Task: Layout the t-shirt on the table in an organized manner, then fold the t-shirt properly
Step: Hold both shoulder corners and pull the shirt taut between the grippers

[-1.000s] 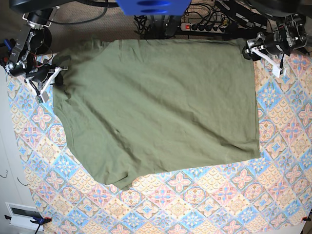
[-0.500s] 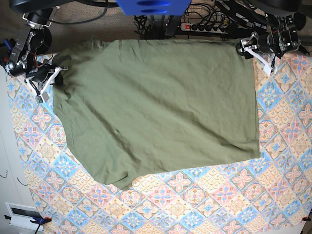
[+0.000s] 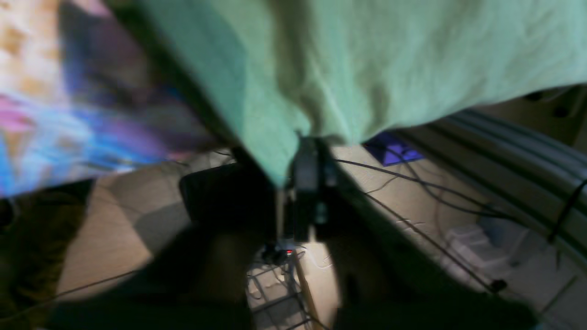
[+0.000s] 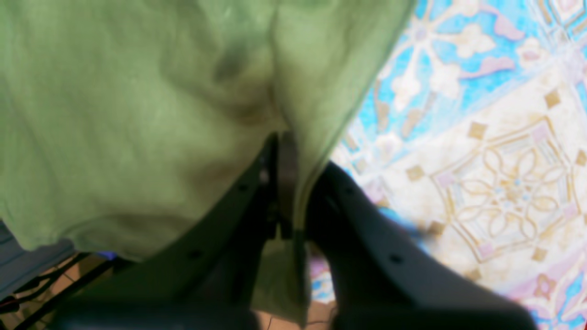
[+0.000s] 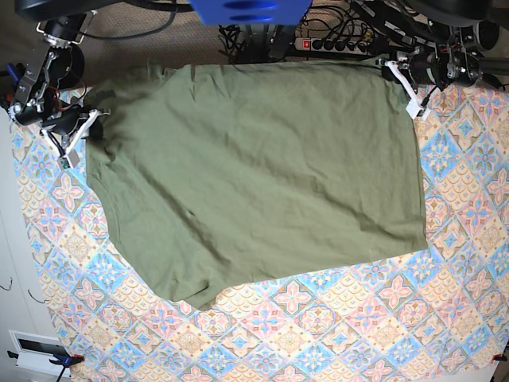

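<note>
The table (image 5: 334, 334) carries the shirt (image 5: 254, 175), which lies spread from 9 to 3 o'clock and reaches the far edge at 12. The left claw (image 5: 402, 76) is pressed together on the shirt's corner at 2 o'clock. The right claw (image 5: 73, 131) pinches the shirt at 10 o'clock. I think both hold it to pull the cloth flat. Bare table from 4 to 8 o'clock leaves room for folding.
</note>
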Robot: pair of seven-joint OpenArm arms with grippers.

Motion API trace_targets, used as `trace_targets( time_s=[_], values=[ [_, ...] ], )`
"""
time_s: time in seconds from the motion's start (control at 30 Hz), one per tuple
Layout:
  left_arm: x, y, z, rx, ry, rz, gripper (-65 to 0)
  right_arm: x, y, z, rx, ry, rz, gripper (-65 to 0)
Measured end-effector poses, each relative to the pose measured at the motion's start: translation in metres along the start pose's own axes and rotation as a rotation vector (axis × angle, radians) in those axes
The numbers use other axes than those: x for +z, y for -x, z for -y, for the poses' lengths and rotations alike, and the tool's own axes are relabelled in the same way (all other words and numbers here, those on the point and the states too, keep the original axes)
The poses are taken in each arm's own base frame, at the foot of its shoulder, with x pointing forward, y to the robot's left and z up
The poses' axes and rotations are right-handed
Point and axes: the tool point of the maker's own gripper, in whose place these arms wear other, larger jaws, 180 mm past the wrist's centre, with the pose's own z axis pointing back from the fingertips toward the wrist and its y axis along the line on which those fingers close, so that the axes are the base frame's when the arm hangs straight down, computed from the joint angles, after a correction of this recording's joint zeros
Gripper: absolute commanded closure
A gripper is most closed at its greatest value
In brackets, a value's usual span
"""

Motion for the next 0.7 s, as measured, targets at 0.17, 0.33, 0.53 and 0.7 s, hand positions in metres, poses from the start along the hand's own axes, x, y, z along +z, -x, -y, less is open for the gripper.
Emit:
trace_targets(
  time_s=[0.17, 0.33, 0.53, 0.7],
  values=[
    [0.017, -0.006, -0.022, 0.064, -0.045, 0.058, 0.0, 0.000, 0.000, 0.000, 0.000, 0.000, 0.000, -0.7],
    [0.052, -0.034, -0.026, 0.065, -0.042, 0.194, 0.0, 0.000, -0.001, -0.001, 0.002, -0.002, 0.003, -0.7],
    [0.073, -0.057, -0.023, 0.055, -0.025, 0.292, 0.0, 0.001, -0.002, -0.001, 0.003, -0.002, 0.006, -0.7],
    [0.081, -0.084, -0.019, 0.041, -0.008, 0.376, 0.0, 0.001, -0.002, -0.001, 0.006, -0.002, 0.006, -0.7]
  ],
)
